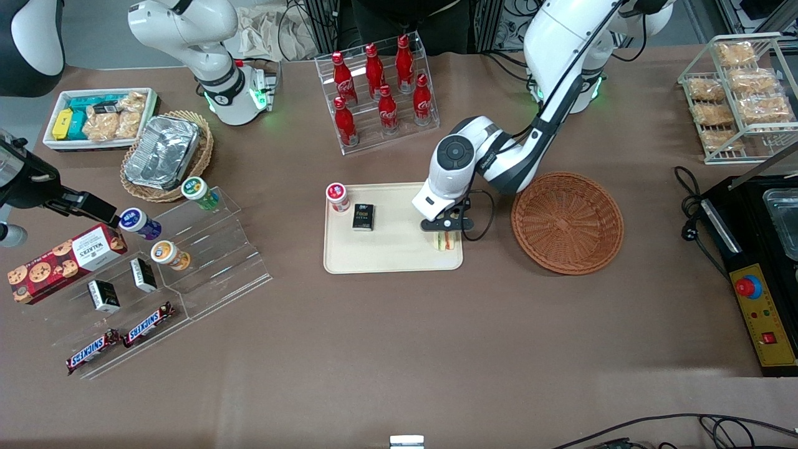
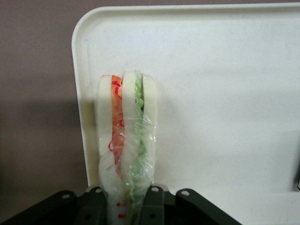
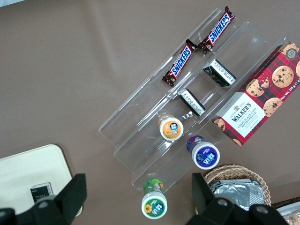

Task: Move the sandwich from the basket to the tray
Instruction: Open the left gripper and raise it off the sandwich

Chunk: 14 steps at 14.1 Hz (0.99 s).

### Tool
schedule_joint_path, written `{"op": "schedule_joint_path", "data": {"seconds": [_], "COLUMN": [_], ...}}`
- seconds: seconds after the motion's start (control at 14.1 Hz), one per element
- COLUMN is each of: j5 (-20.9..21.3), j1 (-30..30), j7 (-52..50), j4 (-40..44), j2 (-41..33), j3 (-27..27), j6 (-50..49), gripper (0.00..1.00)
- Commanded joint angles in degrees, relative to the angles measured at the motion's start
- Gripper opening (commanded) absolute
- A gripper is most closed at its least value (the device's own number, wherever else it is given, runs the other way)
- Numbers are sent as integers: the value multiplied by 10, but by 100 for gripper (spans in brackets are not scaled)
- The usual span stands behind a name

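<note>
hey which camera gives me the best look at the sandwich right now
The left wrist view: the sandwich is close up in it, filling layers clear, held by the end effector over the tray. The front view shows only a small part of it beneath the end effector. The right wrist view misses it.

The sandwich (image 2: 125, 140) shows white bread with red and orange filling on one side and green on the other, under clear wrap. It rests on a cream-beige tray (image 1: 386, 259), which also carries a black box (image 1: 363, 217) and a red-lidded cup (image 1: 338, 196). The black pincer (image 1: 445, 232) hangs from a white arm. The round basket (image 1: 567, 222) is reddish-brown woven wicker. The bench (image 1: 399, 349) is dull brown.
</note>
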Motion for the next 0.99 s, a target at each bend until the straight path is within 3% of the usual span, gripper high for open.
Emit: {"op": "schedule_joint_path", "data": {"seconds": [0.0, 0.21, 0.5, 0.92], "j5": [21, 21, 18, 6], "j1": [0, 2, 10, 110], "j7": [7, -1, -22, -26], "j4": [2, 11, 32, 33], "j2": [6, -16, -125, -242], "j3": [6, 6, 35, 33], "j6": [10, -2, -64, -68], "gripper": [100, 100, 100, 100]}}
